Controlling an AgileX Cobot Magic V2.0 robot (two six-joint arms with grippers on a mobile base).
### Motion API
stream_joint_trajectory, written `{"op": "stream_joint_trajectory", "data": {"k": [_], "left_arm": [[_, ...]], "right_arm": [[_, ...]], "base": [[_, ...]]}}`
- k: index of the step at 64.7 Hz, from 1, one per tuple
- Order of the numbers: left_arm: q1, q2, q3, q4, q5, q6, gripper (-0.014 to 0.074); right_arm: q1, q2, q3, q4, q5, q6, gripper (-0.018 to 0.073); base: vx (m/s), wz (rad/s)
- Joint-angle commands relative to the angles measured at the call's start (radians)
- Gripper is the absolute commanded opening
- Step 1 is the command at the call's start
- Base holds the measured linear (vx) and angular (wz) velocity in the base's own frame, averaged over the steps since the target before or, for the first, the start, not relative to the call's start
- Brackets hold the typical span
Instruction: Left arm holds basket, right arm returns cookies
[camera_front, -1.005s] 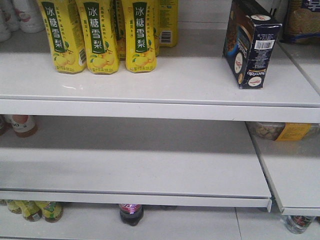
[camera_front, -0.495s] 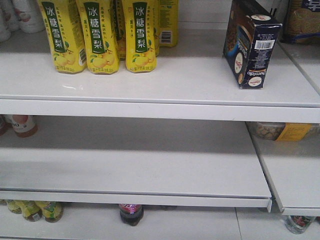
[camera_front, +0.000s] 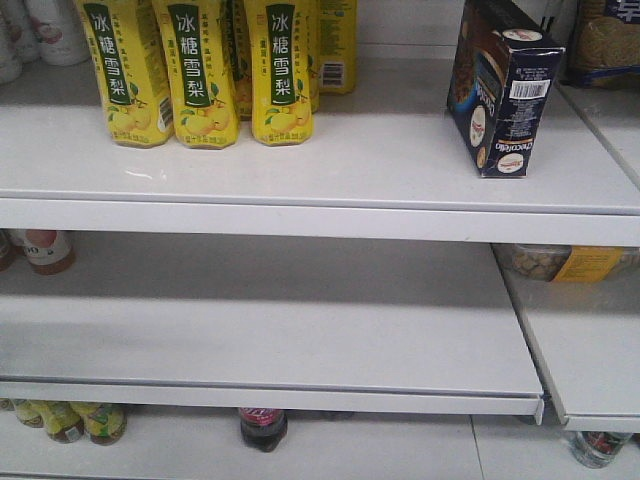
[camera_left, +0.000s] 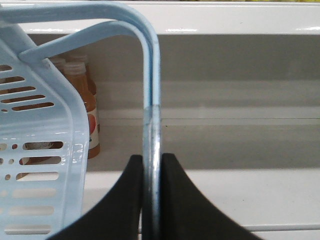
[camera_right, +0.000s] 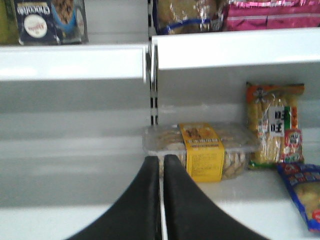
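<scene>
The cookies (camera_front: 503, 88), a dark navy box with a barcode label, stand upright on the upper shelf (camera_front: 320, 180) at the right; the right wrist view catches them at its top left (camera_right: 47, 21). My left gripper (camera_left: 152, 159) is shut on the thin handle of the light blue basket (camera_left: 35, 165), whose slotted side fills the left of that view. My right gripper (camera_right: 161, 160) is shut with nothing between its fingers, low in front of the middle shelf, apart from the cookies. Neither arm shows in the front view.
Yellow drink cartons (camera_front: 200, 70) stand on the upper shelf's left. A clear cookie tub with a yellow label (camera_right: 202, 151) and snack bags (camera_right: 275, 125) sit on the right middle shelf. Bottles (camera_left: 82, 95) stand behind the basket. A dark bottle (camera_front: 262, 428) stands on the bottom shelf.
</scene>
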Motion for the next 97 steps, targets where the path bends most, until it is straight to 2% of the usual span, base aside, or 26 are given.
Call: {"op": "stream_joint_trajectory", "data": {"k": [1, 97], "left_arm": [[0.001, -0.018, -0.030, 0.013, -0.110, 0.019, -0.0003], [0.001, -0.018, -0.030, 0.013, -0.110, 0.019, -0.0003]], "right_arm": [[-0.004, -0.012, 0.018, -0.002, -0.017, -0.002, -0.0006], [-0.004, -0.012, 0.018, 0.009, -0.033, -0.002, -0.0006]], "base": [[0.00, 0.00], [0.00, 0.00]]}}
